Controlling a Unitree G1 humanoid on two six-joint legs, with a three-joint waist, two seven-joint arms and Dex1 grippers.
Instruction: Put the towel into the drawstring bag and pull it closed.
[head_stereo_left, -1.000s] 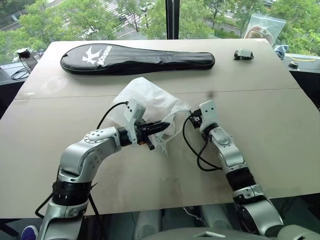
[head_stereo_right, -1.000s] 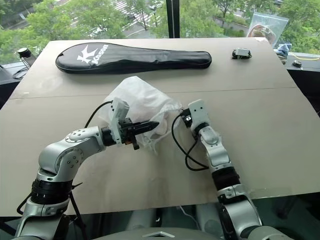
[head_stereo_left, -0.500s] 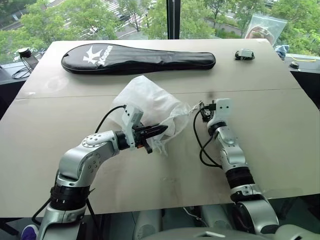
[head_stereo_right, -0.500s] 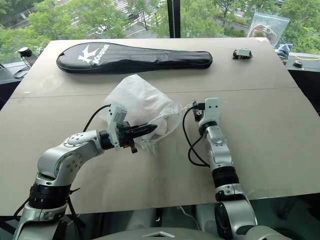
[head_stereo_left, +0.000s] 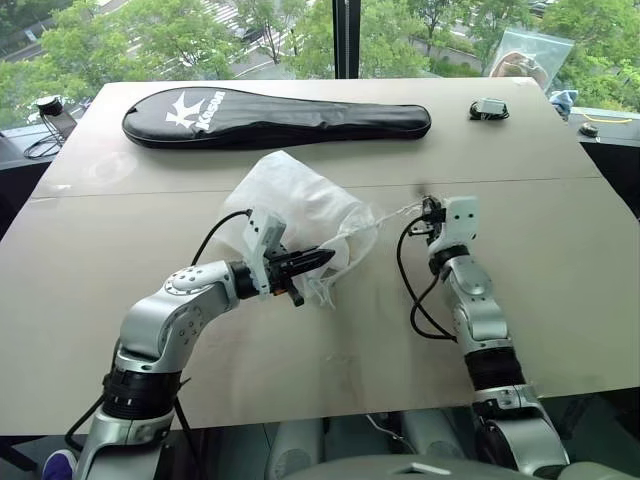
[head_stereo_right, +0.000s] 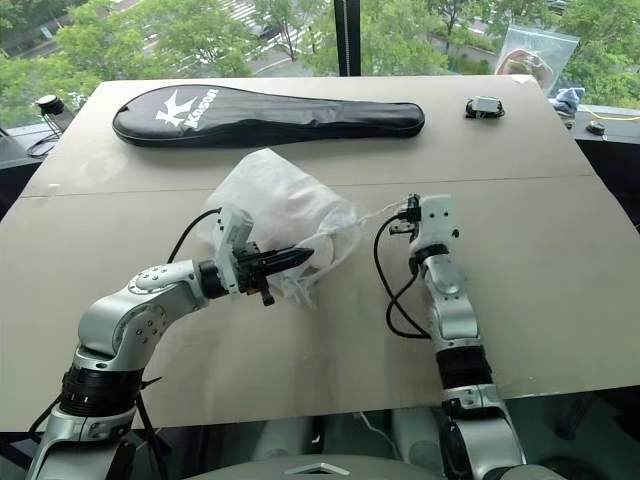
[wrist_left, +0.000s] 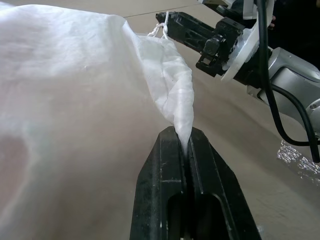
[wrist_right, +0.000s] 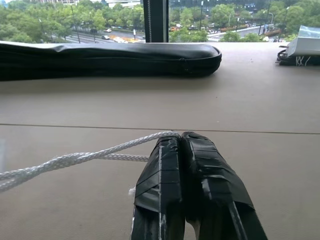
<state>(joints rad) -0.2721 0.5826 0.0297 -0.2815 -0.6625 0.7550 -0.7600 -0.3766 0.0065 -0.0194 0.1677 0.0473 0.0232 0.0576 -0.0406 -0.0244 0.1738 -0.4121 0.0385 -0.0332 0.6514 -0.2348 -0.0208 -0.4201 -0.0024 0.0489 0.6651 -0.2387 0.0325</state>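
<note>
Now our right gripper (wrist_right: 182, 142) has clamped its fingers onto the white cord (wrist_right: 75, 160) and drawn away to the right, pulling it taut where it hung slack a second ago. Our left gripper (wrist_left: 182, 137) stays pinched on the drawstring bag (head_stereo_left: 300, 205) at mid-table, its mouth gathering; the towel is presumably inside, hidden.

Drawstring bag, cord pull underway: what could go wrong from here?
1. The right gripper holds the cord only at its jaw tips; it could slip out under tension.
2. The left gripper pinches just a thin fold of the drawstring bag near its mouth; that fabric may pull free, and the bag would then slide instead of cinching.
</note>
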